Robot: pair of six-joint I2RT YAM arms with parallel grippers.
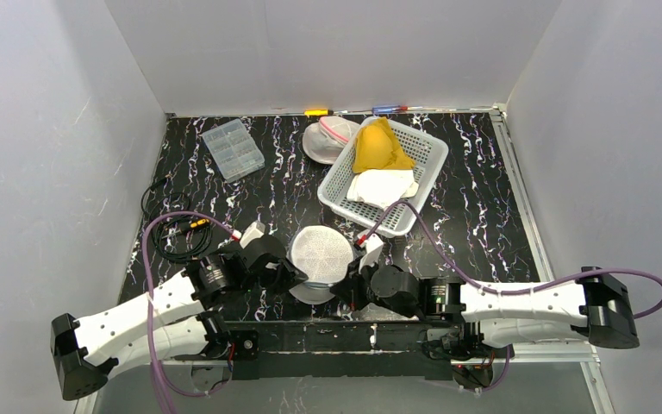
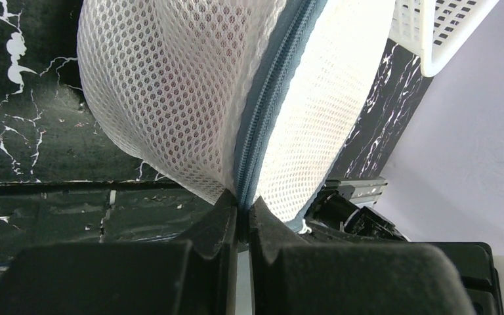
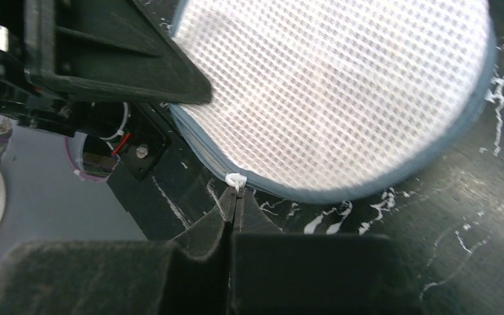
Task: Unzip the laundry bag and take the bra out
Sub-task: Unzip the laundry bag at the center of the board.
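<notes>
Left pincer (image 2: 243, 209): fingers together, clamped on the grey-blue zip band at the rim of the laundry bag (image 1: 321, 253). The grip is on the bag's left side.

Laundry bag: round white mesh, sitting at the middle of the counter's (image 1: 483, 198) near edge, between the 2 pincers. 1 broad mesh face is turned up toward the top camera. The outline is circular, so no long axis is evident. In the left wrist view the zip band runs from the pincer up and away between 2 bulging mesh halves, and that stretch is closed. The contents cannot be made out through the mesh.

Right pincer (image 3: 235, 197): fingers together, clamped on the small white zip pull (image 3: 235, 179), which sits on the bag's near rim on its right side.

Counter: black with white veining.
- Left edge: a coil of black cable (image 1: 175, 231).
- Far left corner: a clear compartment box (image 1: 234, 148).
- Far edge, middle: a second mesh pouch with pink trim (image 1: 326, 140), touching a white slotted basket (image 1: 422, 159). The basket is set at an angle.
- In the basket: a yellow cloth (image 1: 379, 148) and a white cloth (image 1: 383, 186).
- Along the far edge: a yellow marker (image 1: 316, 112) and a blue-and-red one (image 1: 390, 109).

Room: plain white walls (image 1: 52, 129) enclose the left, far and right edges.
</notes>
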